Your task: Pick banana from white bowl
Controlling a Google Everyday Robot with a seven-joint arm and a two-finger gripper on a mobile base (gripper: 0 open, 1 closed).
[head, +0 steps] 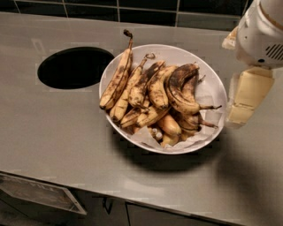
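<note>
The white bowl (132, 59) sits in the middle of the grey counter, lined with crumpled white paper and filled with several overripe bananas. The banana (177, 89) is the thick, strongly curved one on the right side of the pile, dark brown-black at its upper half, yellow below, with its thin stem pointing right. My gripper (244, 100) hangs at the right edge of the view, just beside the bowl's right rim and above the counter, with a cream-coloured finger pointing down. It holds nothing.
A round black hole (74, 67) is cut into the counter left of the bowl. Dark tiles (146, 13) run along the back wall. The counter's front edge (132, 198) has cabinet fronts below it.
</note>
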